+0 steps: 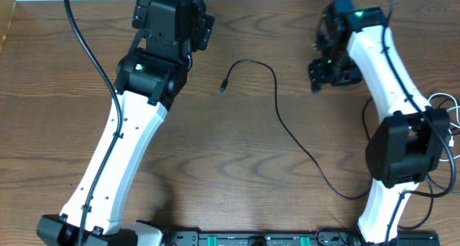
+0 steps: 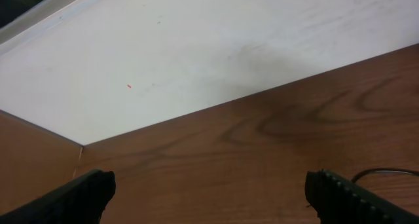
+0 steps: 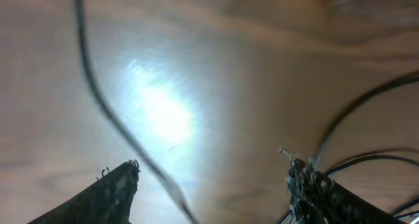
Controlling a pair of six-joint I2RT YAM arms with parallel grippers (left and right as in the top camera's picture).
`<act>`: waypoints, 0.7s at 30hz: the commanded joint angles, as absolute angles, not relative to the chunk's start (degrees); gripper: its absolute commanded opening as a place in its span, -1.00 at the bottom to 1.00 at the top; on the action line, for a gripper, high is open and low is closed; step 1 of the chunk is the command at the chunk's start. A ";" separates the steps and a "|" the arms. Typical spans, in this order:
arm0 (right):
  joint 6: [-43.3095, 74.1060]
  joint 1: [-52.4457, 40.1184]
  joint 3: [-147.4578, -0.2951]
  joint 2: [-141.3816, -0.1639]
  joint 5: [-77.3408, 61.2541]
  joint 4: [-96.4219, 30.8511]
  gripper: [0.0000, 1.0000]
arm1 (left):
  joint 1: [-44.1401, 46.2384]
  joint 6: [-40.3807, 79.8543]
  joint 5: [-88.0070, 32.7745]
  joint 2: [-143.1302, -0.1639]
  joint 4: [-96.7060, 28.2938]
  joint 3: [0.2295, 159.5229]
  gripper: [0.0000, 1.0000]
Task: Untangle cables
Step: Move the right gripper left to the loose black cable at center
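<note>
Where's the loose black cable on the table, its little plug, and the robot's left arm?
black cable (image 1: 277,102): overhead view, on the strand's straight middle stretch.
plug (image 1: 223,88): overhead view, on the cable's free tip.
left arm (image 1: 126,156): overhead view, on its long white link.

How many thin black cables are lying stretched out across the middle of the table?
1. The thin black cable curves from its plug at mid-table toward the right arm's base. Other strands bunch by the right arm's elbow, possibly hiding more.
</note>
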State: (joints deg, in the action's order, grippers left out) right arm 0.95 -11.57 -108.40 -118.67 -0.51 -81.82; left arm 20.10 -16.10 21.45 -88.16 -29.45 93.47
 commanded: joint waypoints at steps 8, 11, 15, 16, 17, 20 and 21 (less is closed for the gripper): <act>-0.40 -15.38 -104.29 -118.93 -2.20 -87.37 0.18 | 20.05 -15.79 21.45 -86.91 -29.34 93.97 0.96; -0.51 -16.05 -101.30 -118.93 -3.05 -86.98 0.15 | 20.01 -15.79 21.45 -86.91 -29.32 93.97 0.95; -0.54 -16.95 -96.90 -118.93 -3.60 -84.40 0.11 | 20.01 -15.77 21.43 -86.91 -29.30 93.97 0.96; -0.51 -17.26 -96.09 -118.93 -3.62 -83.85 0.11 | 20.01 -15.77 21.43 -86.91 -29.28 93.97 0.95; -0.54 -17.61 -95.18 -118.93 -3.86 -83.09 0.12 | 20.01 -15.77 21.43 -86.91 -29.28 93.97 0.96; -2.00 -19.07 -93.21 -118.93 -5.76 -80.58 0.15 | 20.01 -15.77 21.43 -86.91 -29.28 93.97 0.96; -2.26 -19.66 -92.73 -118.93 -6.39 -79.40 0.17 | 20.01 -15.77 21.43 -86.91 -29.28 93.97 0.95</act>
